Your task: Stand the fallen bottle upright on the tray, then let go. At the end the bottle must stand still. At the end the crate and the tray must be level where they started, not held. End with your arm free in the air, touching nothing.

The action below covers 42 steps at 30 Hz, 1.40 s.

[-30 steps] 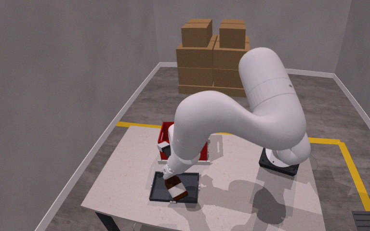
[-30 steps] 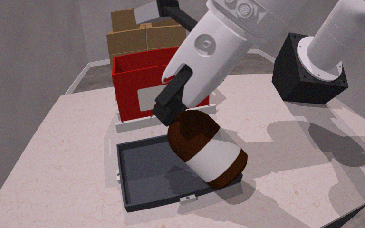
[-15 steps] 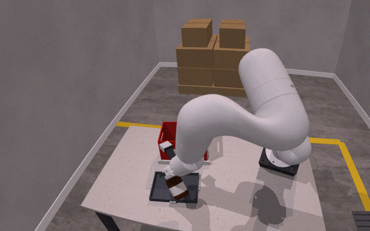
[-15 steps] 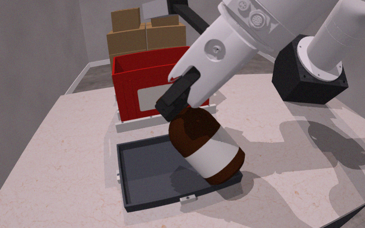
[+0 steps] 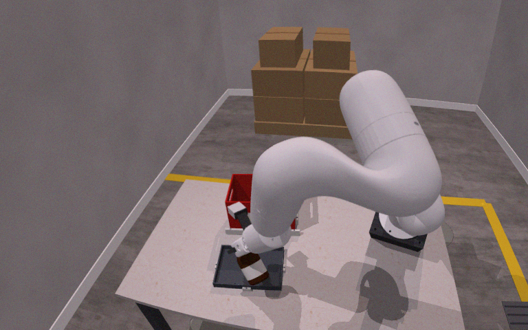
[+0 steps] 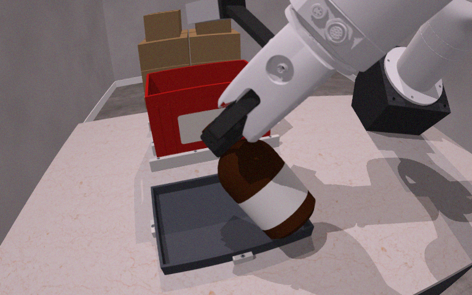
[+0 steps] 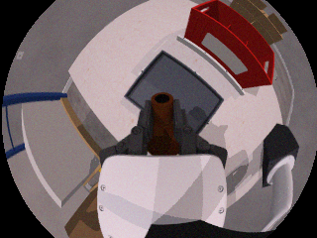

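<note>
My gripper (image 6: 226, 137) is shut on the top end of the brown bottle (image 6: 266, 189), which has a white label band. The bottle hangs tilted, its base low over the right side of the dark grey tray (image 6: 222, 224); I cannot tell whether the base touches the tray. In the top view the bottle (image 5: 253, 268) leans over the tray under my wrist. In the wrist view the bottle (image 7: 162, 126) runs straight out between my fingers toward the tray (image 7: 173, 90).
A red crate (image 6: 195, 107) stands on a white base just behind the tray, close to my wrist. The arm's black base (image 6: 400, 101) is at the right. Stacked cardboard boxes (image 5: 303, 81) stand on the floor beyond the table.
</note>
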Available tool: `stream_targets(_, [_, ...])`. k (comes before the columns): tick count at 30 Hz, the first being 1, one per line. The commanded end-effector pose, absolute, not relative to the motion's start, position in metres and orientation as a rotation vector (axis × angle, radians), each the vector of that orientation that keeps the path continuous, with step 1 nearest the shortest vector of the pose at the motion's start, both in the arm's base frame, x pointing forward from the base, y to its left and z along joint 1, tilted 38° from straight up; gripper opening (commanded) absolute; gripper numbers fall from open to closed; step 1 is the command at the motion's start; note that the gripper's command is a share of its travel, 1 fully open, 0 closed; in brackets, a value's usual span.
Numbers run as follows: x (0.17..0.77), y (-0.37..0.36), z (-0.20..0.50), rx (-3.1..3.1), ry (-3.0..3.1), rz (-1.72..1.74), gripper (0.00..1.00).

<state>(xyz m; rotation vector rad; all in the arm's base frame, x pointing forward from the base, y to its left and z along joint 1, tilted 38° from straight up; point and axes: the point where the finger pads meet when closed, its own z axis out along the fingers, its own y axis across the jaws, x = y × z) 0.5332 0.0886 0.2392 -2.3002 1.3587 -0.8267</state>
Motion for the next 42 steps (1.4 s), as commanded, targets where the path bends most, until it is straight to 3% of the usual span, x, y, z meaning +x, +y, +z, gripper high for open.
stream_targets(1, [0.5337, 0.0884, 0.2398, -2.299, 1.359, -0.828, 0.0])
stream_targets(42, [0.5326, 0.0912, 0.2399, -2.271, 1.426, -1.04, 0.0])
